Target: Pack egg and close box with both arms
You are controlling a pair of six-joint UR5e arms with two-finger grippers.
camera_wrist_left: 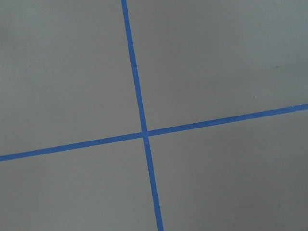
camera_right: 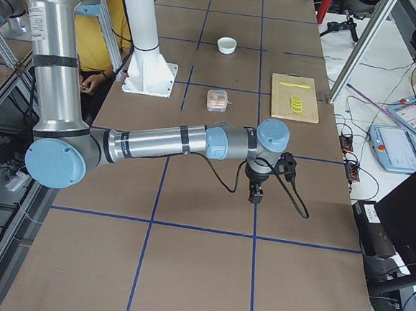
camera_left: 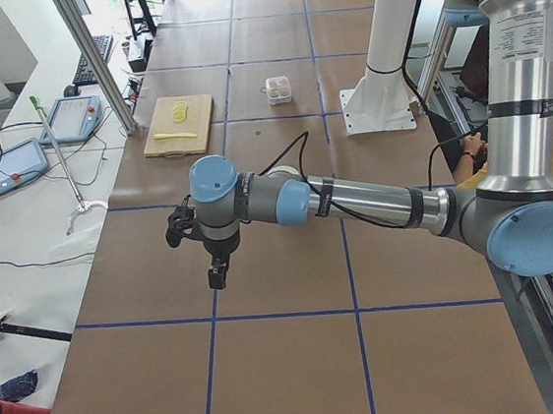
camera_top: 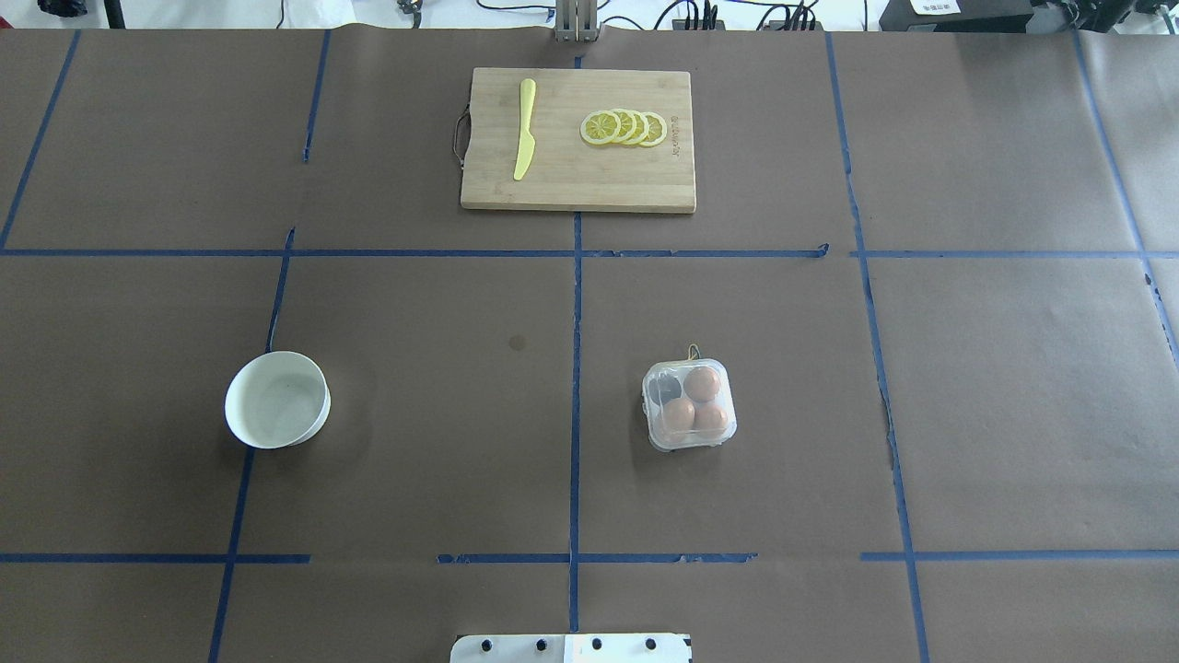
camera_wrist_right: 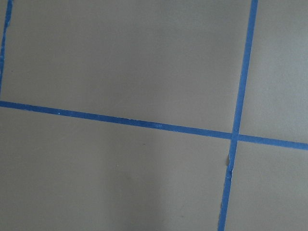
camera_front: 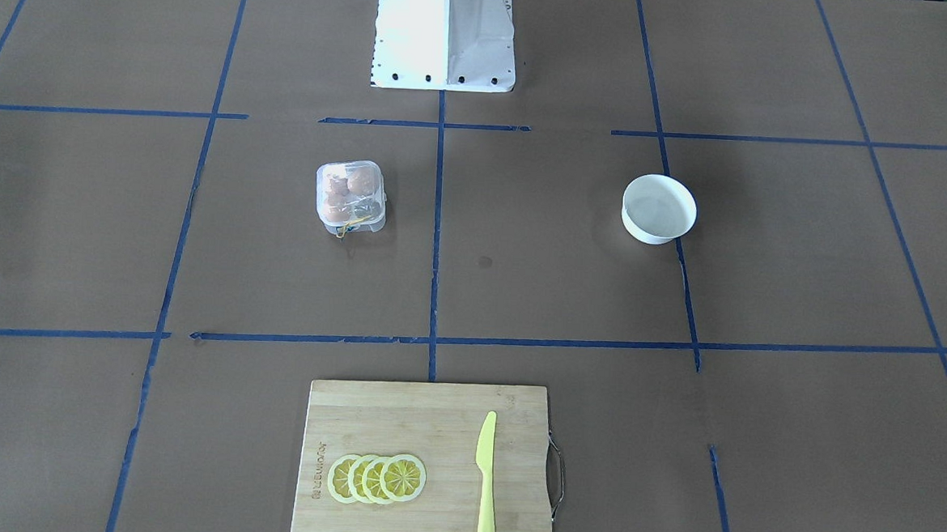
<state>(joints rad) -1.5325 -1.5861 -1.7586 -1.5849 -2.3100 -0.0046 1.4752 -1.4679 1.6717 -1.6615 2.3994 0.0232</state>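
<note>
The clear box [camera_top: 689,404] stands on the table right of centre, and it also shows in the front view [camera_front: 351,197]. Its lid appears to lie down over the cups. Three tan-brown eggs lie inside, one of them the egg [camera_top: 703,382] in a far cup; one cup [camera_top: 661,389] looks empty. No egg shows outside the box. My left gripper [camera_left: 217,273] hangs over bare table far off to the left end. My right gripper [camera_right: 255,195] hangs over bare table at the right end. I cannot tell whether either is open or shut. Both wrist views show only brown paper and blue tape.
A white bowl [camera_top: 277,400] stands left of centre and looks empty. A wooden cutting board [camera_top: 578,184] at the far edge bears lemon slices [camera_top: 624,127] and a yellow knife [camera_top: 524,129]. The white base block [camera_front: 445,33] stands at the robot's side.
</note>
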